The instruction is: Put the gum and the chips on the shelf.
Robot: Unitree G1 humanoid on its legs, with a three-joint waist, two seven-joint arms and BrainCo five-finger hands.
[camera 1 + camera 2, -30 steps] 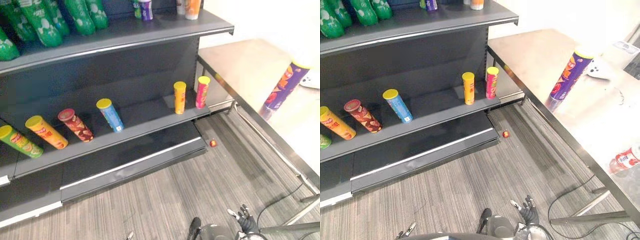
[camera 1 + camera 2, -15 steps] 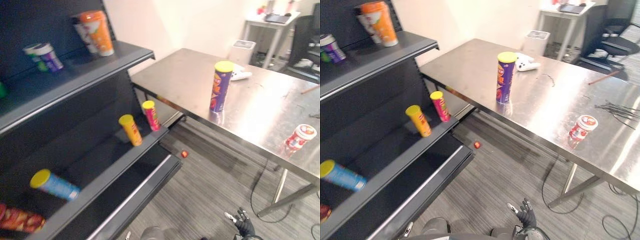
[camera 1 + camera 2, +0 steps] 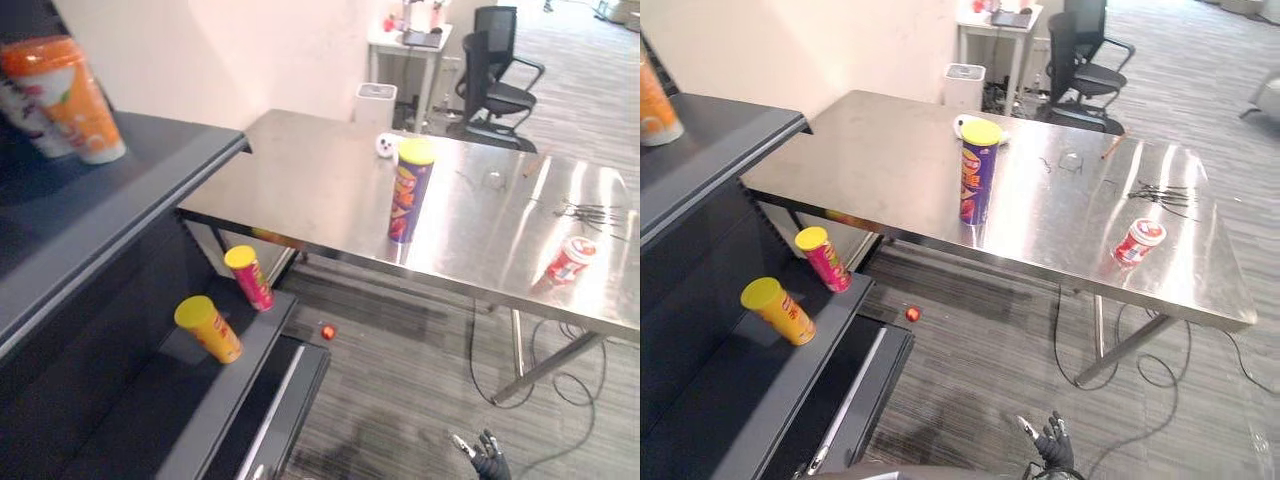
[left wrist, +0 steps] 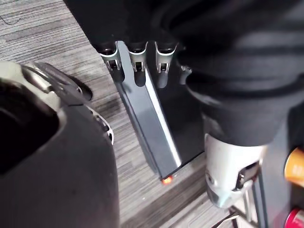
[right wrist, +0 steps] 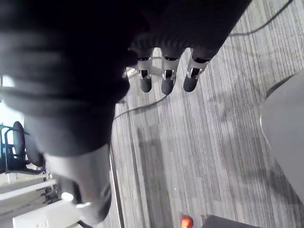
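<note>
Purple chips can (image 3: 978,172) stands upright on steel table (image 3: 890,170), 12 o'clock. Gum canister (image 3: 1136,243) on the same table, 2 o'clock. Shelf (image 3: 730,130) at 9 o'clock. Right hand (image 3: 1052,447), 6 o'clock, and left hand (image 4: 137,59): fingers relaxed, empty.

Chips can (image 3: 980,172) and gum tub (image 3: 1137,242) sit on table (image 3: 890,170), right of shelf (image 3: 720,130).

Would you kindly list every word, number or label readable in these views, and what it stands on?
No text is readable.
Tall purple chips can with yellow lid, on the steel table: print blurred.
Small red-and-white gum tub: label too small.
Yellow can and pink can on the dark shelf: print blurred.
Orange cup: print blurred.
</note>
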